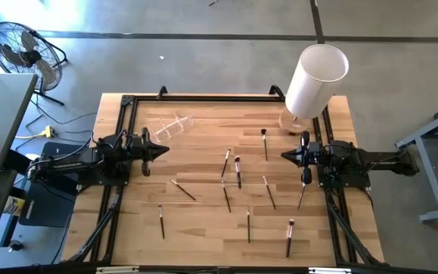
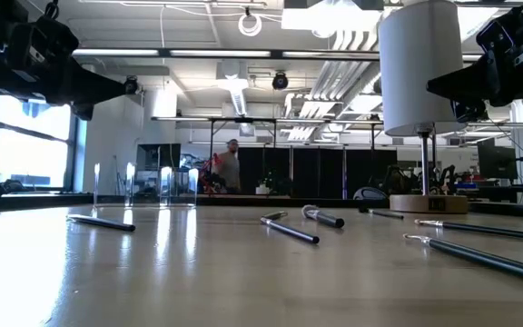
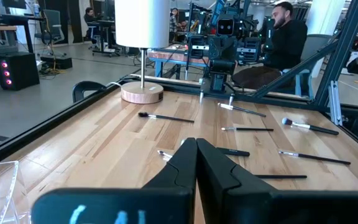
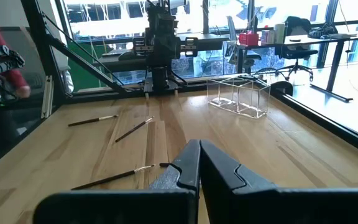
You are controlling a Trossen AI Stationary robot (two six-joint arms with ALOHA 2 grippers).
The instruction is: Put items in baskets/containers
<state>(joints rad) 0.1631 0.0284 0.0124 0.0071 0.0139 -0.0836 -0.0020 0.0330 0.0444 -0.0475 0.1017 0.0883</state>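
We are looking down at a wooden table [image 1: 204, 228] where about ten makeup brushes [image 1: 238, 172] are lying scattered across the middle and the near half, none of them touching a gripper. One brush [image 1: 265, 142] is lying toward the far edge, near the wooden base of a tall white cylinder [image 1: 314, 80] that is standing at the far right corner. Another brush [image 1: 160, 221] is resting alone toward the near left, and one with a pale tip [image 1: 289, 237] is lying toward the near right edge.

The clear plastic holder [image 1: 175, 125] is sitting toward the far left part of the table, apart from all the brushes. In the right wrist view we are seeing it [image 4: 238, 96] as a see-through box with a divider, nothing visible inside it.

The left gripper [image 1: 160, 151] is hovering by the left edge, its fingers pressed together and carrying nothing. The right gripper [image 1: 286, 155] is hovering by the right edge, its fingers likewise closed on nothing. In the left wrist view, a seated person [image 3: 284, 40] is showing beyond the table.
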